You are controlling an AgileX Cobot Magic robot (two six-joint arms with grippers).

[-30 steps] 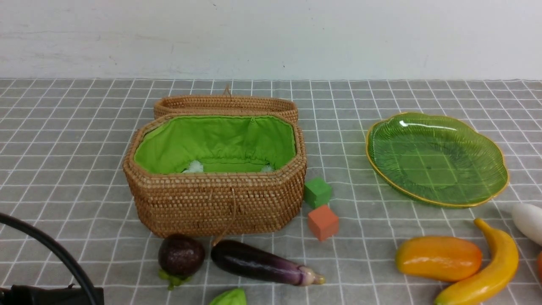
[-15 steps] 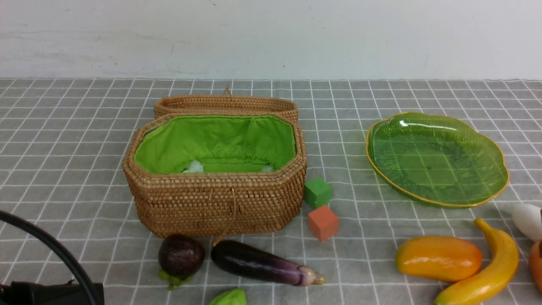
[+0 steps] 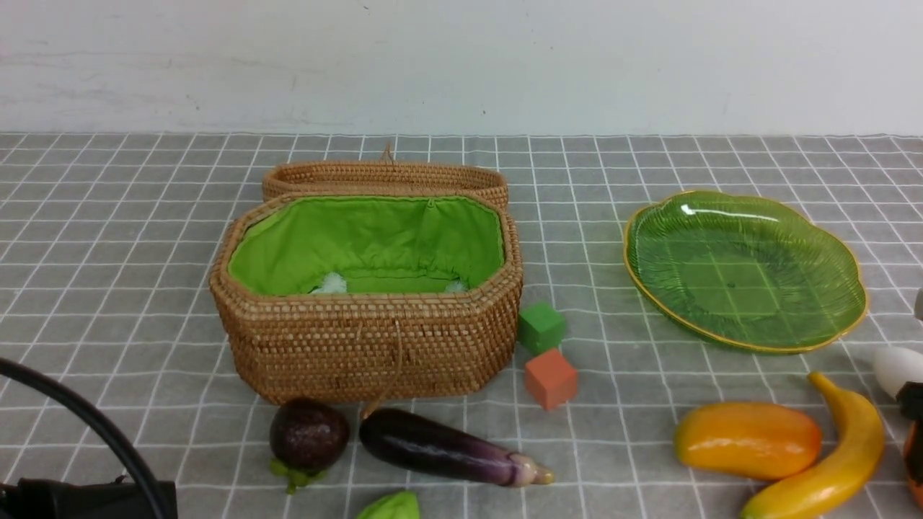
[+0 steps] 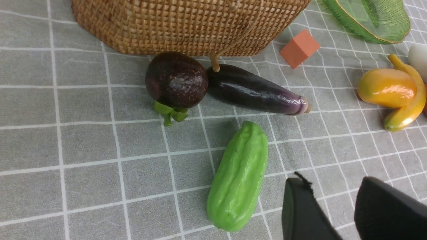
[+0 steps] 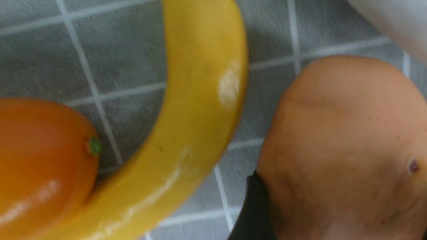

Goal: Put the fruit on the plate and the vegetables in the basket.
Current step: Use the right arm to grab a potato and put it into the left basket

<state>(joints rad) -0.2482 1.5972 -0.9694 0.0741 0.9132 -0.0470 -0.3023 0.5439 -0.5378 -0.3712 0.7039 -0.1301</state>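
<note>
Front view: grn cube (image 3: 540, 326) by basket (image 3: 368, 349)

Bench cloth (image 3: 108, 238): grey, white grid lines.
Wall (image 3: 461, 65): white.
Basket (image 3: 368, 346): tan woven rattan; lining (image 3: 368, 241) bright green.
Plate (image 3: 743, 267): translucent green, ribbed leaf pattern, gold rim.
Green cube (image 3: 540, 326), orange cube (image 3: 550, 378).
Banana (image 3: 844, 447): yellow.
Oblong fruit (image 3: 746, 440): orange fading to yellow.
Round fruit (image 3: 308, 434): dark purple, green leaflets.
Eggplant (image 3: 440, 447): glossy purple, paler at stem end.
Ridged vegetable (image 4: 240, 176), nearest left end effector (image 4: 330, 190): light green.
Left end effector: black.
Round vegetable (image 5: 343, 143): tan-orange.
Oblong vegetable (image 3: 894, 367): white.
</note>
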